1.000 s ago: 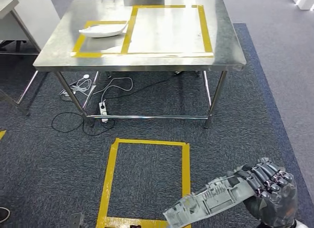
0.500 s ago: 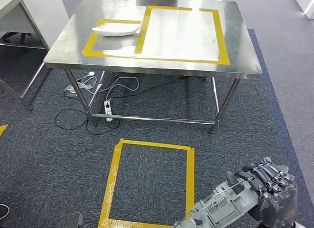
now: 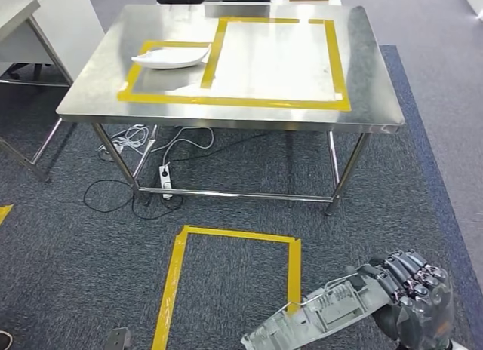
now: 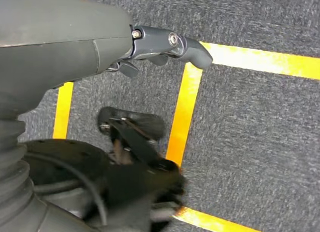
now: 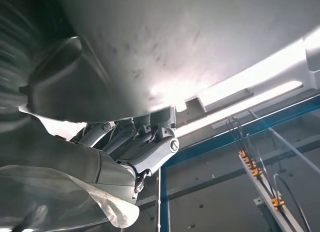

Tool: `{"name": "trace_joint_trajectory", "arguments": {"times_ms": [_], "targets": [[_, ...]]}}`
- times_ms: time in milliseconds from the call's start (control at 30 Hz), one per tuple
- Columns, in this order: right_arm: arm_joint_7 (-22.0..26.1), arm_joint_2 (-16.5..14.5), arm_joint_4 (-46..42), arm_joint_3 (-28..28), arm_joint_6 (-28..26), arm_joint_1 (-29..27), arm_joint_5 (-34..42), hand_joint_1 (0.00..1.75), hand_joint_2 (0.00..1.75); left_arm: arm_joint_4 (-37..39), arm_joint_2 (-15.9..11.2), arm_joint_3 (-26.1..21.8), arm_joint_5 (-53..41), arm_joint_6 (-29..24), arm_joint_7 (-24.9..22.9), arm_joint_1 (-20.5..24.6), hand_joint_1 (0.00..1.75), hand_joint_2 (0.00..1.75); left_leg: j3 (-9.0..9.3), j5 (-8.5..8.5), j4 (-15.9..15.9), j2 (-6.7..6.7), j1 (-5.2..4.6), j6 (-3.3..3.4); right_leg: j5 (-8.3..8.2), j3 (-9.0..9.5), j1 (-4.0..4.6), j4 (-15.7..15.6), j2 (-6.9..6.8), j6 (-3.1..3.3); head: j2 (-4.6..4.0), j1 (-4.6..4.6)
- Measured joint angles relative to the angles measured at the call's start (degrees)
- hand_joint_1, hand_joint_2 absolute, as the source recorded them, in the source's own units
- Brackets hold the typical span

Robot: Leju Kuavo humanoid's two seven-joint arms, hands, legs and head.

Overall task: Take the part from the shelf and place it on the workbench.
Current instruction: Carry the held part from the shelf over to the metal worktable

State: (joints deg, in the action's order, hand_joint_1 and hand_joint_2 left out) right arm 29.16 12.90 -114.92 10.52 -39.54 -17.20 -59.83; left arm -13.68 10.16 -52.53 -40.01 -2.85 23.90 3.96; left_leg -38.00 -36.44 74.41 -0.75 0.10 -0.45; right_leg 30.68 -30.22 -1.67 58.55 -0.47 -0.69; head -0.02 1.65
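Note:
My right hand (image 3: 416,297) grips a long grey ribbed plastic part (image 3: 313,316) at the lower right of the head view, low over the carpet, its free end pointing left. In the right wrist view the part's (image 5: 188,47) smooth grey surface looms large, with my fingers (image 5: 143,142) curled under it. The steel workbench (image 3: 376,101) stands ahead, marked with two yellow tape rectangles. A white curved part (image 3: 170,57) lies in the smaller left rectangle. My left hand (image 4: 75,47) hangs over the floor, fingers straight, holding nothing.
A yellow tape square (image 3: 293,267) marks the carpet between me and the workbench. Cables and a power strip (image 3: 165,173) lie under the bench. A white table (image 3: 34,26) stands at the far left. Lighter grey floor (image 3: 456,86) borders the carpet on the right.
The whole head picture has shifted, so the camera has moved; the workbench now sits slightly lower and nearer. My right hand still holds the grey part in the same corner.

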Motion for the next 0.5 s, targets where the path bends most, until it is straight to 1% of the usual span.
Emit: {"name": "trace_joint_trajectory", "arguments": {"times_ms": [33, 67, 100, 133, 167, 200, 233, 267, 300, 333, 367, 400, 433, 467, 500], "targets": [[-0.02, 0.0, 0.0, 0.02, 0.0, -0.02, -0.01, 1.75, 1.75, 0.0, 0.0, -0.01, 0.0, -0.02, -0.01, -0.15, 0.0, 1.75, -1.31, -0.62, 0.4, 0.01, 0.12, -0.07, 0.65, 0.77, -0.05, 0.0, 0.06, -0.11, 0.0, -0.01], [-0.03, 0.0, 0.0, 0.05, 0.0, -0.03, -0.02, 1.75, 1.75, 0.0, -0.01, -0.01, 0.0, -0.04, -0.01, -0.27, 0.0, 1.75, -1.8, 0.02, -0.97, 0.03, 0.21, -0.07, 1.36, 1.71, -0.13, 0.0, 0.11, -0.23, 0.0, 0.02], [-0.03, 0.0, 0.0, 0.07, 0.0, -0.02, -0.02, 1.75, 1.75, 0.0, -0.01, -0.02, 0.01, -0.05, -0.01, -0.33, 0.0, 1.75, -1.7, 2.08, -3.63, 0.1, 0.26, 0.0, 2.12, 2.72, -0.22, -0.01, 0.13, -0.39, 0.0, 0.01], [-0.05, 0.01, 0.01, 0.08, 0.0, -0.02, -0.02, 1.75, 1.75, 0.01, -0.02, -0.02, 0.0, -0.06, -0.01, -0.43, 0.0, 1.75, -1.46, 5.59, -6.98, 0.29, 0.28, 0.12, 2.88, 3.49, -0.25, -0.03, 0.11, -0.58, 0.0, 0.03], [-0.07, 0.02, 0.04, 0.09, 0.01, 0.0, -0.02, 1.75, 1.75, 0.03, -0.02, -0.03, -0.01, -0.06, -0.01, -0.46, 0.0, 1.75, -1.25, 8.53, -9.87, 0.51, 0.23, 0.3, 3.63, 4.07, -0.19, -0.09, 0.13, -0.86, 0.0, 0.1], [-0.1, 0.08, 0.08, 0.1, 0.01, 0.04, -0.02, 1.75, 1.75, 0.05, -0.03, -0.04, -0.02, -0.06, -0.06, -0.51, 0.0, 1.75, -1.05, 10.69, -11.73, 0.68, 0.13, 0.56, 4.26, 4.47, -0.11, -0.35, 0.14, -1.23, 0.0, 0.03], [-0.14, 0.14, 0.12, 0.12, 0.01, 0.07, 0.0, 1.75, 1.75, 0.08, -0.03, -0.06, -0.01, -0.06, -0.09, -0.54, 0.0, 1.75, -0.96, 11.77, -12.78, 0.76, 0.04, 0.93, 4.49, 4.93, -0.03, -0.57, 0.18, -1.71, 0.0, -0.02], [-0.19, 0.2, 0.15, 0.15, 0.01, 0.12, 0.05, 1.75, 1.75, 0.09, -0.02, -0.07, -0.01, -0.06, -0.12, -0.51, 0.0, 1.75, -0.71, 11.39, -13.0, 0.7, -0.04, 1.35, 4.32, 5.39, -0.01, -0.74, 0.21, -2.21, 0.0, -0.08], [-0.26, 0.25, 0.15, 0.19, 0.01, 0.2, 0.1, 1.75, 1.75, 0.09, -0.02, -0.08, -0.01, -0.05, -0.12, -0.5, 0.0, 1.75, -0.21, 11.3, -13.34, 0.54, 0.03, 1.82, 3.86, 5.37, -0.08, -0.41, 0.2, -2.64, 0.01, -0.2], [-0.34, 0.3, 0.16, 0.23, -0.01, 0.23, 0.15, 1.75, 1.75, 0.09, -0.01, -0.08, 0.0, -0.03, -0.06, -0.46, 0.0, 1.75, 0.34, 11.21, -13.84, 0.43, 0.11, 2.27, 3.03, 4.76, -0.13, 1.07, 0.22, -2.93, 0.01, -0.29], [-0.44, 0.35, 0.16, 0.3, -0.01, 0.29, 0.21, 1.75, 1.75, 0.09, 0.0, -0.08, -0.01, -0.01, -0.01, -0.43, 0.0, 1.75, 1.0, 11.05, -14.24, 0.35, 0.17, 2.67, 2.46, 3.15, -0.13, 3.55, 0.25, -3.04, 0.01, -0.42], [-0.55, 0.4, 0.17, 0.35, -0.02, 0.3, 0.26, 1.75, 1.75, 0.09, 0.0, -0.08, -0.01, 0.01, 0.03, -0.37, 0.0, 1.75, 1.68, 10.81, -14.62, 0.28, 0.21, 3.02, 2.54, 0.81, -0.08, 6.91, 0.28, -3.03, 0.01, -0.52], [-0.63, 0.47, 0.18, 0.39, -0.02, 0.27, 0.34, 1.75, 1.75, 0.09, 0.02, -0.08, -0.01, 0.03, 0.05, -0.32, 0.0, 1.75, 2.25, 10.41, -14.84, 0.26, 0.12, 3.29, 3.5, -1.81, 0.02, 10.46, 0.32, -2.96, 0.01, -0.67], [-0.68, 0.5, 0.19, 0.43, -0.02, 0.26, 0.43, 1.75, 1.75, 0.09, 0.03, -0.08, -0.01, 0.03, 0.05, -0.31, 0.0, 1.75, 2.8, 9.94, -14.95, 0.2, 0.01, 3.48, 5.37, -4.4, 0.12, 13.27, 0.34, -2.91, 0.01, -0.71], [-0.71, 0.51, 0.19, 0.46, -0.02, 0.22, 0.5, 1.75, 1.75, 0.09, 0.04, -0.08, -0.01, 0.04, 0.05, -0.32, 0.0, 1.75, 3.43, 9.38, -14.98, 0.11, -0.14, 3.62, 7.45, -6.57, 0.21, 14.92, 0.35, -2.85, 0.0, -0.73]]}}
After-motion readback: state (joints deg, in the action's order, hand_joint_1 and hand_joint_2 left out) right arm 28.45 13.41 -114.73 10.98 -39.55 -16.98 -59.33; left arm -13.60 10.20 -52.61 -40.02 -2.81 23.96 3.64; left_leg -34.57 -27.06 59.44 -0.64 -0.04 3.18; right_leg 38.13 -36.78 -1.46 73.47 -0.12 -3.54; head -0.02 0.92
